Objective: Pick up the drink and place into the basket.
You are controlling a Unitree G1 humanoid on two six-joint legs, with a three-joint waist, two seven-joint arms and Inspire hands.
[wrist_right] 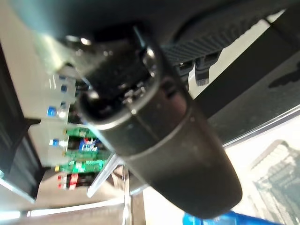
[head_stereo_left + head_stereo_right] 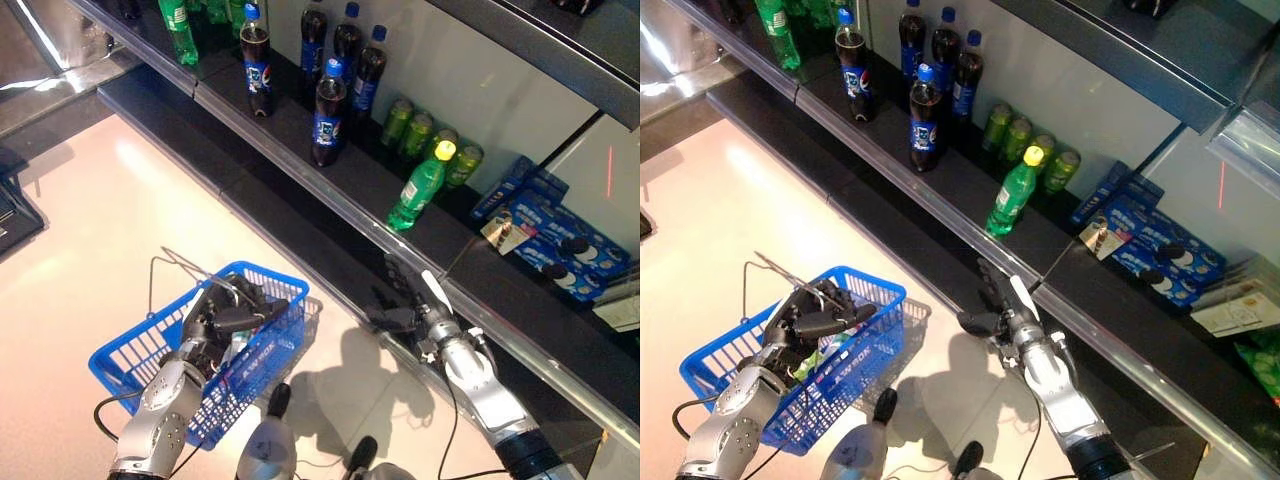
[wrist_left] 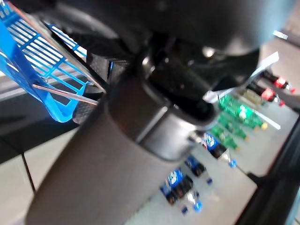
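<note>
A green drink bottle with a yellow cap (image 2: 418,190) stands on the dark shelf (image 2: 300,150), with dark cola bottles (image 2: 329,120) to its left. My right hand (image 2: 408,302) hovers just below the shelf's front edge, under the green bottle, fingers straight, open and empty. The blue wire basket (image 2: 262,352) hangs at the lower left. My left hand (image 2: 222,318) is curled round its metal handle (image 2: 168,262). Something with a green and white label (image 2: 826,350) lies inside the basket, mostly hidden by the hand.
Green cans (image 2: 432,135) stand behind the green bottle, and blue snack boxes (image 2: 560,245) lie further right. More green bottles (image 2: 178,25) are at the shelf's far left. A metal rail (image 2: 330,215) edges the shelf. A pale tiled floor (image 2: 120,210) lies below.
</note>
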